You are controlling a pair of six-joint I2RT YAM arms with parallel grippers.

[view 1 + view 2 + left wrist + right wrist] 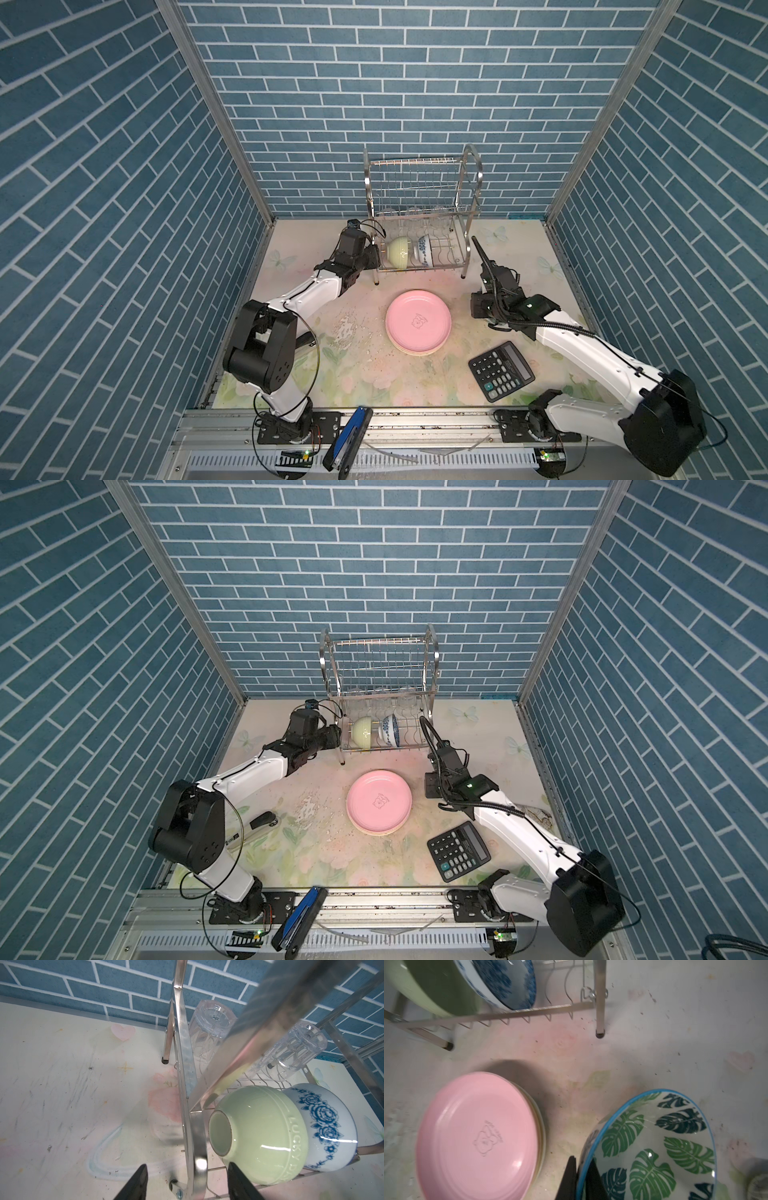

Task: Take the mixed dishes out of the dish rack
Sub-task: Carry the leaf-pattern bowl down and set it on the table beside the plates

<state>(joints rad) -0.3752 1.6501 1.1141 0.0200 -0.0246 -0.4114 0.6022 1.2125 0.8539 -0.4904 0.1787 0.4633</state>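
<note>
Left arm: extended from the front rail toward the back; forearm slopes inward in both top views.
Left wrist: tilted slantwise downward, aimed toward the middle.
Left gripper: jaws apart, nothing clamped between them; both dark fingers in the wrist view.
Right arm: extended from the front rail; forearm runs back and inward.
Right wrist: bent over, gripper aimed downward.
Right gripper: jaws nearly together, pinching the rim of a leaf bowl, one finger inside, one outside.
</note>
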